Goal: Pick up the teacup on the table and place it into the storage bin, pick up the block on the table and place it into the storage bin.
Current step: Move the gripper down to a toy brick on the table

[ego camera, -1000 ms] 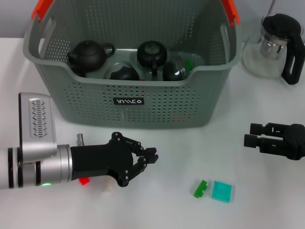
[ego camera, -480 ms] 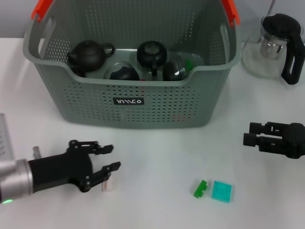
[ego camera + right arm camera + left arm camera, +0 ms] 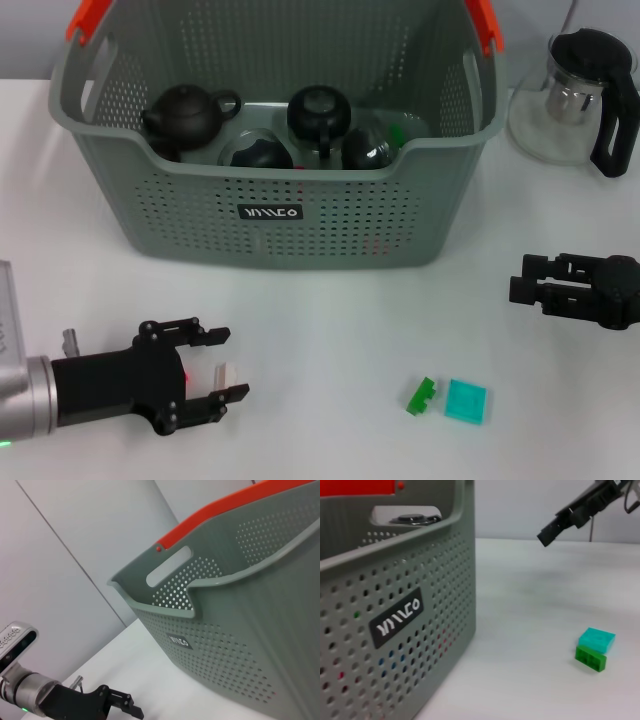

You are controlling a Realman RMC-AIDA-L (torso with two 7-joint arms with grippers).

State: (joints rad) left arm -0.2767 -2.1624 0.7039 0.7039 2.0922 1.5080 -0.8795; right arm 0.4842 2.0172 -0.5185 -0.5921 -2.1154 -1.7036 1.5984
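White tabletop [image 3: 330, 320] carries everything. Low at the near left, the left end effector [image 3: 220, 370] has its black fingers spread wide, with a small pale block [image 3: 229, 376] standing between the tips; whether a finger touches it I cannot tell. A speck of red shows just behind the fingers. Its arm lies low and almost level, reaching in from the left edge. The bin [image 3: 280, 215] sits at the back centre, with dark teapots [image 3: 188, 113] inside. A green block [image 3: 421, 395] and a teal block [image 3: 466, 401] lie just beside each other on the near right. The right end effector [image 3: 530, 280] hangs at the right edge, fingers close together, holding nothing. A glass pot [image 3: 570, 100] stands at the far right.
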